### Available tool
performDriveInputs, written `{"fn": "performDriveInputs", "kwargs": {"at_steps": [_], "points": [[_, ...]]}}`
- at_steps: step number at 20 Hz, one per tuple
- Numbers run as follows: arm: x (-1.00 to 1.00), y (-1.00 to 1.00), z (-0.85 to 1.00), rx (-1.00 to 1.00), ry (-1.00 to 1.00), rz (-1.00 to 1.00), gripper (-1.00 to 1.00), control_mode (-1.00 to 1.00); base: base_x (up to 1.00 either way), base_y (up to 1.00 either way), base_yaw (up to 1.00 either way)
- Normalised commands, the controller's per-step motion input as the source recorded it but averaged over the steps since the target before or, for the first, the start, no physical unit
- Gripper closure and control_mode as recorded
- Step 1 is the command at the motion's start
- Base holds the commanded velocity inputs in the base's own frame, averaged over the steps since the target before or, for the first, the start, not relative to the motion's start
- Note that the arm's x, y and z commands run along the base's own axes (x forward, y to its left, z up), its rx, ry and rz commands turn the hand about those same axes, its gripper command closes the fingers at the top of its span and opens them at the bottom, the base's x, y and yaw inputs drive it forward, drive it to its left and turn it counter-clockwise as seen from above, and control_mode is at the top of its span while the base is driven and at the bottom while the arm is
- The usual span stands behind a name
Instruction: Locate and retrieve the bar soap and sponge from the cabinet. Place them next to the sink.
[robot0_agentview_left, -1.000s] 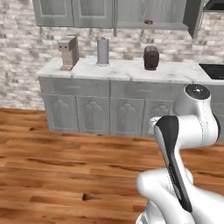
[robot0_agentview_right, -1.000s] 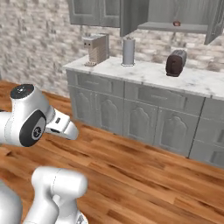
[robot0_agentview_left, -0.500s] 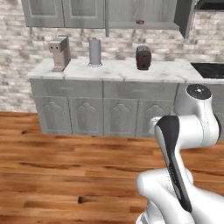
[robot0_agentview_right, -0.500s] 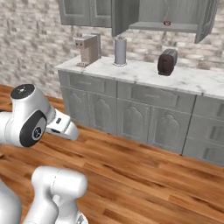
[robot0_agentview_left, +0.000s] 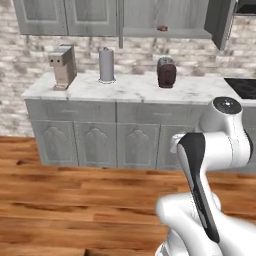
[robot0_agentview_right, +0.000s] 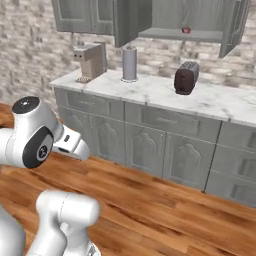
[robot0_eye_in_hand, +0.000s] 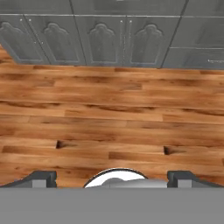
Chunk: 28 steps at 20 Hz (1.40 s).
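- The whole scene sits larger and more centred than a second ago, so the base has driven closer to the counter; nothing on it has moved.
- This reads as the approach stage: the arm is folded low and nothing has been picked up.
- The gripper points down at the wooden floor, its two fingertips spread wide apart and holding nothing.
- The wall cabinet above the counter stands open, its doors swung out to either side.
- On its shelf lies the bar soap, a small reddish-brown block, towards the right in the right base view.
- I cannot make out the sponge on the shelf from these views.
- Below, the counter carries a coffee machine, a paper towel roll and a dark toaster, standing well apart.
- A black stovetop sits at the counter's right end.
- The other wall cabinet to the left is closed, as are the base cabinets.
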Motion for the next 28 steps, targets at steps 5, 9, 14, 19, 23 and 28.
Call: {"fn": "performDriveInputs", "kwargs": {"at_steps": [5,9,14,19,23,28], "points": [[0.0,0.0,0.0,0.0,0.0,0.0,-1.0,1.0,0.54,-0.2,-0.19],[0.0,0.0,0.0,0.0,0.0,0.0,-1.0,1.0,0.38,0.0,-0.28],[0.0,0.0,0.0,0.0,0.0,0.0,-1.0,1.0,0.38,0.0,-0.18],[0.0,0.0,0.0,0.0,0.0,0.0,-1.0,1.0,0.48,0.0,0.0],[0.0,0.0,0.0,0.0,0.0,0.0,-1.0,1.0,0.71,-0.18,0.0],[0.0,0.0,0.0,0.0,0.0,0.0,-1.0,1.0,0.72,-0.26,-0.02]]}}
